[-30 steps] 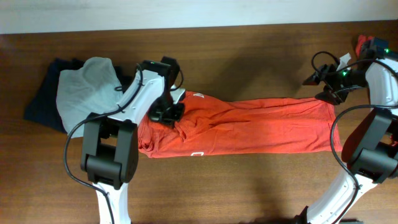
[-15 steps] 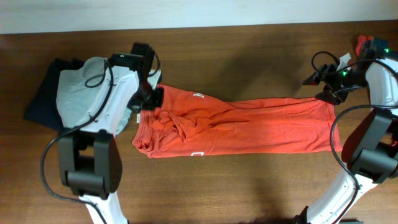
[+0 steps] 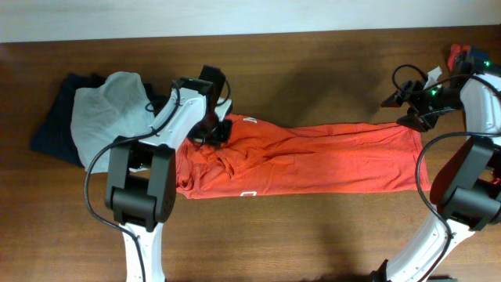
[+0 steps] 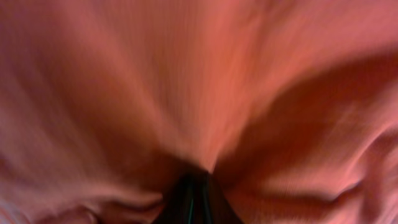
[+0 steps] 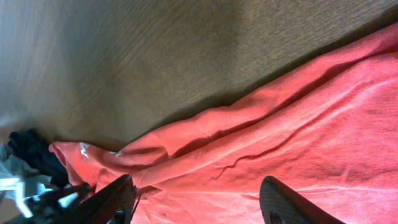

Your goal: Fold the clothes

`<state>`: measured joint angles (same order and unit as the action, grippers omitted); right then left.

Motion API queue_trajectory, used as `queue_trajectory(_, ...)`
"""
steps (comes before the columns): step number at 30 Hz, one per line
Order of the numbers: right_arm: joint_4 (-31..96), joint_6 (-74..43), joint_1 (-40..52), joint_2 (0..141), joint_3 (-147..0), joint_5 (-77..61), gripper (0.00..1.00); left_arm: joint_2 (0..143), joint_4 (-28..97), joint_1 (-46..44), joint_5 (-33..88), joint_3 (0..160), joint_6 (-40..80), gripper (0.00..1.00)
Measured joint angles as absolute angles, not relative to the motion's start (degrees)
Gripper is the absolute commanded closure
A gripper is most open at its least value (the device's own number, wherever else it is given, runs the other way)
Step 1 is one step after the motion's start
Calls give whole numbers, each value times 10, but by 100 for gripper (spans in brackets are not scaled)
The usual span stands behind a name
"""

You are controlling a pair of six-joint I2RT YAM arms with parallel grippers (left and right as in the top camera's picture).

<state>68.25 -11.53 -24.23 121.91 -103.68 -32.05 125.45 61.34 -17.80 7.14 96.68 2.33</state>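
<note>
One orange-red T-shirt [image 3: 329,160] lies stretched across the table's middle, its left end bunched and showing bits of white print. My left gripper [image 3: 213,131] sits on that bunched left end. In the left wrist view blurred orange cloth [image 4: 186,74] fills the frame, and the dark jaws [image 4: 196,186] are shut with cloth drawn into them. My right gripper [image 3: 403,110] hovers at the shirt's far right corner. In the right wrist view its fingers [image 5: 196,183] are wide apart over the shirt [image 5: 298,143] and hold nothing. A scrap of red cloth [image 3: 458,55] shows at the far right edge.
A light grey garment [image 3: 106,117] lies on a dark navy one [image 3: 51,129] at the left end of the table, close to my left arm. They also show in the right wrist view [image 5: 18,162]. Brown wooden tabletop [image 3: 313,235] lies in front of the shirt.
My left gripper swung left to the grey garment, dragging the shirt's left end, and has come back right onto the bunched end. The right arm has not moved.
</note>
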Motion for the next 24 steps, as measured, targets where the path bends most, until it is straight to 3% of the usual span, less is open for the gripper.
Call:
queue_trajectory(7, 683, -115, -242, 1219, -1037, -321, 31, 1259, 791, -175, 73, 964, 8, 99)
queue_trajectory(11, 683, -116, -242, 1219, -1037, -321, 31, 1258, 824, -158, 73, 964, 9, 99)
queue_trajectory(15, 683, -115, -242, 1219, -1037, -321, 31, 1225, 787, -114, 72, 963, 9, 98)
queue_trajectory(20, 683, -115, -242, 1219, -1037, -321, 31, 1155, 670, -65, 70, 964, 13, 79)
queue_trajectory(24, 683, -115, -242, 1219, -1037, -320, 27, 1140, 597, -53, 71, 966, 15, 77)
